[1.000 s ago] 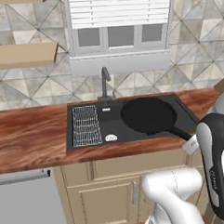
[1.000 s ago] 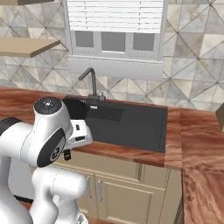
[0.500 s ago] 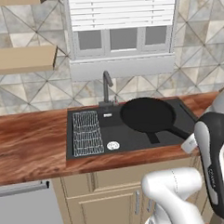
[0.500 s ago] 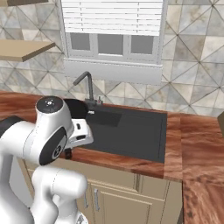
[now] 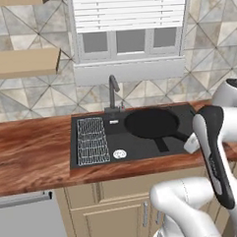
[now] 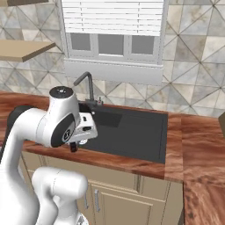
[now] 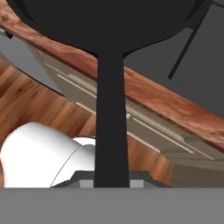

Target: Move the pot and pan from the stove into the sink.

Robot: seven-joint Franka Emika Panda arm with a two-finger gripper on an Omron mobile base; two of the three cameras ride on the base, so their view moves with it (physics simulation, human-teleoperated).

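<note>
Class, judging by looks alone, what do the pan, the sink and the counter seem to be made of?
Pan: probably dark coated metal, uniformly matte black.
Sink: matte black, maybe composite or coated metal; no shine.
Counter: polished reddish wood, with streaky grain.

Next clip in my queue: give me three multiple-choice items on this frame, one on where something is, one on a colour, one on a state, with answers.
1. Where is the pan?
A. over the sink's right basin
B. on the wooden shelf
C. on the floor

2. What colour is the sink?
A. white
B. black
C. copper

3. How is the pan held?
A. lying loose on the counter
B. gripper shut on its handle
C. hanging from the faucet

Answers: 1 A, the left base view shows it above the right basin; 2 B, the basin is black against the wood counter; 3 B, the hand view shows the handle running down between the fingers.
</note>
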